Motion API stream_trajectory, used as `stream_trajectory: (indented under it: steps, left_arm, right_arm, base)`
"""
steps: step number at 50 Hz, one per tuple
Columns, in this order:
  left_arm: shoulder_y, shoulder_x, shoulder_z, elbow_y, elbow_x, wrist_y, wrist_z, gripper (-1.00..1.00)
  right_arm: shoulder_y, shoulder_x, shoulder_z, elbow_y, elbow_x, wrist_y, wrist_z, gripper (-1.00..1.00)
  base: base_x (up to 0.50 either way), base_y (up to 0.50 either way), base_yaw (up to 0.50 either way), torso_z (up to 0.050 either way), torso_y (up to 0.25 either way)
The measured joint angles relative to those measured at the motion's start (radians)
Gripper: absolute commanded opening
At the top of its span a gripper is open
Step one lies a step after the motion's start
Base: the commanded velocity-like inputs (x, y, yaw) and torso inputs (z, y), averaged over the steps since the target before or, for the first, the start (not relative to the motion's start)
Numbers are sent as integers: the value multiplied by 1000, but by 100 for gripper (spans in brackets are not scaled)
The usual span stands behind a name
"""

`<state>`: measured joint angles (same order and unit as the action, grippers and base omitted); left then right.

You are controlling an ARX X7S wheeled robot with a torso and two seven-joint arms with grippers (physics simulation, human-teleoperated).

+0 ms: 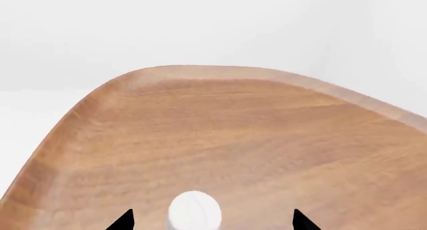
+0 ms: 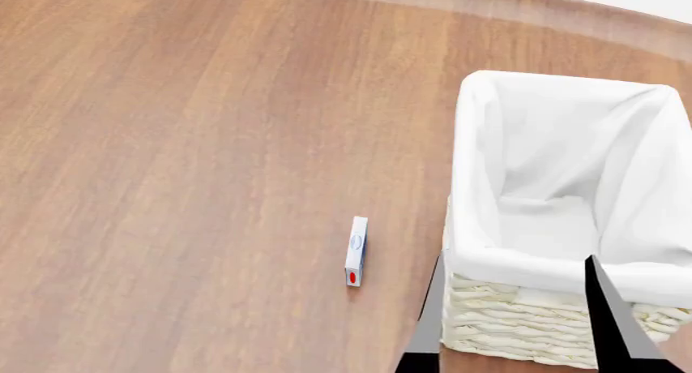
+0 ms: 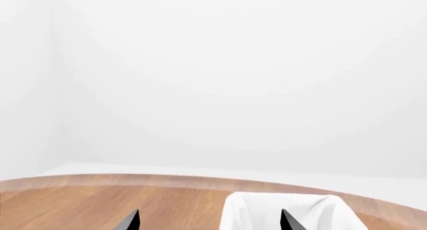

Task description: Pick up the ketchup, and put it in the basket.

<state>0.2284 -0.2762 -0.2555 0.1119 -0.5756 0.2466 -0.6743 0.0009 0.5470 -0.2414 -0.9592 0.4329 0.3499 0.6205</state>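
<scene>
In the left wrist view a white round cap [image 1: 194,211] shows at the picture's edge; it looks like the ketchup's cap, and the bottle's body is out of view. My left gripper [image 1: 213,222] is open, its two dark fingertips [image 1: 124,221] standing well apart on either side of the cap. The ketchup and the left gripper do not show in the head view. The basket [image 2: 519,320], cream wicker with a white liner, stands at the right and looks empty. My right gripper [image 2: 517,328] is open and empty at the basket's near side; the basket also shows in its wrist view [image 3: 293,210].
A small white and blue box [image 2: 355,251] lies flat on the wooden table [image 2: 173,186], just left of the basket. The table's curved far edge [image 1: 220,72] shows in the left wrist view, with white floor and walls beyond.
</scene>
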Motion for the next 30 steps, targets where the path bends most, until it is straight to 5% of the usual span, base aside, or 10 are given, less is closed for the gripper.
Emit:
stream_trajectory:
  steps: [30]
  left_arm:
    - [-9,-27,-31,-48,5,12,-4,100]
  right_arm:
    - [5,8,-17,4,-2,-5,9,100]
  base:
    - [0,0,0,0,0]
